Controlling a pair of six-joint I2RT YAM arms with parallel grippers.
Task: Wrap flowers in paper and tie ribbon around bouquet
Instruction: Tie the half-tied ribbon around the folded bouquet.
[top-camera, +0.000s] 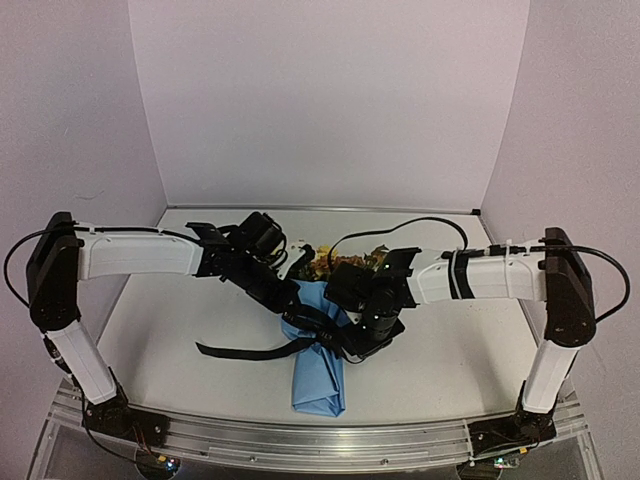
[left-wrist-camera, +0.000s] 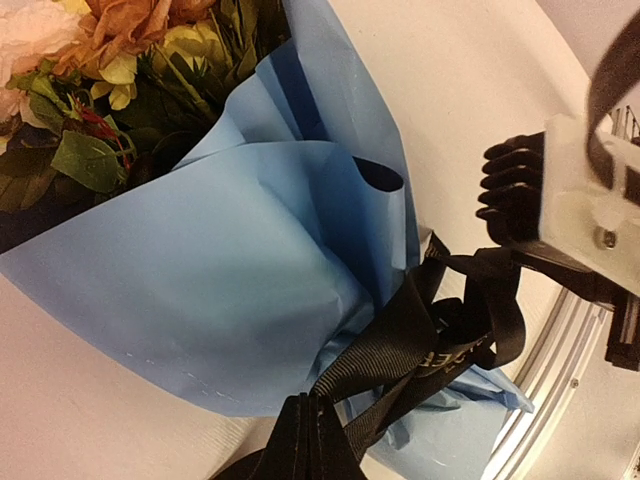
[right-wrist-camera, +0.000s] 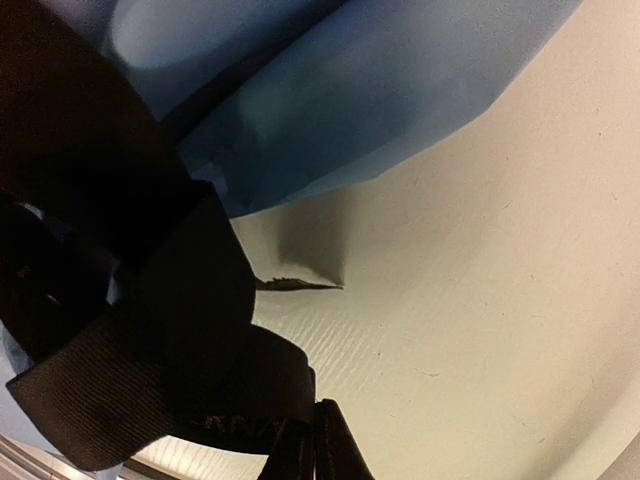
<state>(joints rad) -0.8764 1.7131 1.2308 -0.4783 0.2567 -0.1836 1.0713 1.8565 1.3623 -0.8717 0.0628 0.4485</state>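
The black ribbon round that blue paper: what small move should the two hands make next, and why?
Probably draw the two ends gently apart to snug the loop. The left hand and the right hand are each shut on the black fabric ribbon. It crosses the narrow part of the light blue paper cone but looks slack, with folds standing off the paper.

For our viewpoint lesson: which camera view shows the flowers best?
Left wrist: the flowers sit close, blooms and leaves distinct. Top external shows the flowers small and partly hidden. Right wrist shows none of them.
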